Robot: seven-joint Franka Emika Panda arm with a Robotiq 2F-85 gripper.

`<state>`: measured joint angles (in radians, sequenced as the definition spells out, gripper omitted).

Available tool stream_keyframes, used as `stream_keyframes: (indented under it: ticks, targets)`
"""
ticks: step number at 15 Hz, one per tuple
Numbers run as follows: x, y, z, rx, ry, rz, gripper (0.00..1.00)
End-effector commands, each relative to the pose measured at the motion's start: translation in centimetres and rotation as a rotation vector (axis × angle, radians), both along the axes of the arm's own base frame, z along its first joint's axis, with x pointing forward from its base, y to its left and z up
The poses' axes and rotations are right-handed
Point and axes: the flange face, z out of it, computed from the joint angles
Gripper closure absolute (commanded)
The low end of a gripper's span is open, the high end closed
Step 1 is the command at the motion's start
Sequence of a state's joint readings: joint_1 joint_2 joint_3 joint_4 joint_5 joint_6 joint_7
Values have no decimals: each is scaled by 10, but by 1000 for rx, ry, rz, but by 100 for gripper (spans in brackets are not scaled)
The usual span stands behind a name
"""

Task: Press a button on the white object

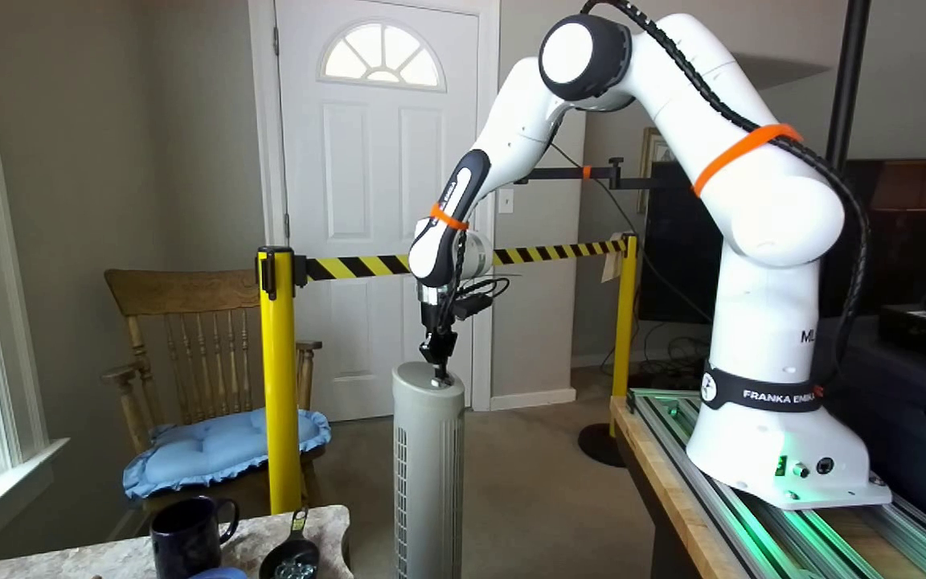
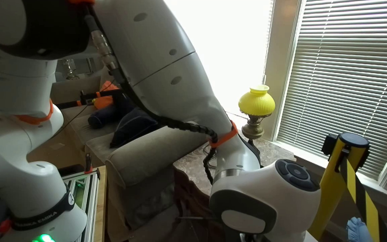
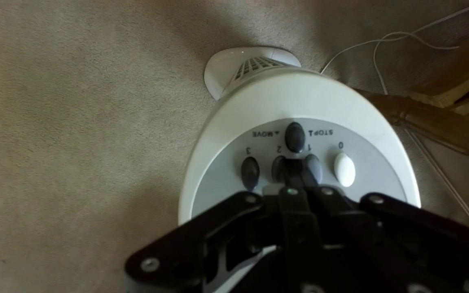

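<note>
Our end effector [image 3: 294, 166] is closed up narrow, its tip pointing down at the top of the white object [image 1: 428, 482], a slim tower standing directly beneath it. From the wrist view we see the tip over the grey control panel [image 3: 222, 183], overlapping the two middle buttons, the dark button marked 2 [image 3: 277, 169] and the grey button marked 1 [image 3: 314, 167]; we cannot tell whether either is pressed. To the sides of these sit a dark button marked 3 [image 3: 250, 173] and a white button marked 0 [image 3: 345, 169], with another dark button [image 3: 294, 137] between the words MOVE and STOP.

We find the tower upright on carpet [image 1: 543, 482], with a white door [image 1: 383, 185] behind it in an exterior view. Nearer the camera, a stone-patterned worktop [image 1: 109, 555] bears a dark mug [image 1: 186, 539] and a small black pan [image 1: 306, 553]. Beyond stands a wooden armchair [image 1: 182, 291] with a blue cushion [image 1: 214, 450], partly hidden by a yellow post [image 1: 280, 386] that carries striped tape [image 1: 358, 267]. In an exterior view we also see a yellow lamp [image 2: 256, 102] near some window blinds [image 2: 341, 84], and a sofa [image 2: 156, 151].

Our arm [image 1: 672, 88] rises from its base [image 1: 752, 458] on metal rails [image 1: 727, 515], bends at a high elbow, then slopes down toward the tower, its wrist turned so that the end effector hangs nearly vertical.
</note>
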<state>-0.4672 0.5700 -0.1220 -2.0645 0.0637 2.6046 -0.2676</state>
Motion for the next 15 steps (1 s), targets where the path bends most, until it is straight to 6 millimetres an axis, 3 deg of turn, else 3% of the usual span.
stream_keyframes:
  ticks: [1, 3, 8, 11, 15]
  targets:
    - [-2, 8, -54, 27, 59, 35, 100]
    - [2, 4, -58, -43, 64, 48, 100]
    - [-10, 12, 15, -30, 44, 85, 100]
    - [-30, 22, 40, 25, 127, 83, 100]
    - [-45, 21, 80, 16, 149, 53, 100]
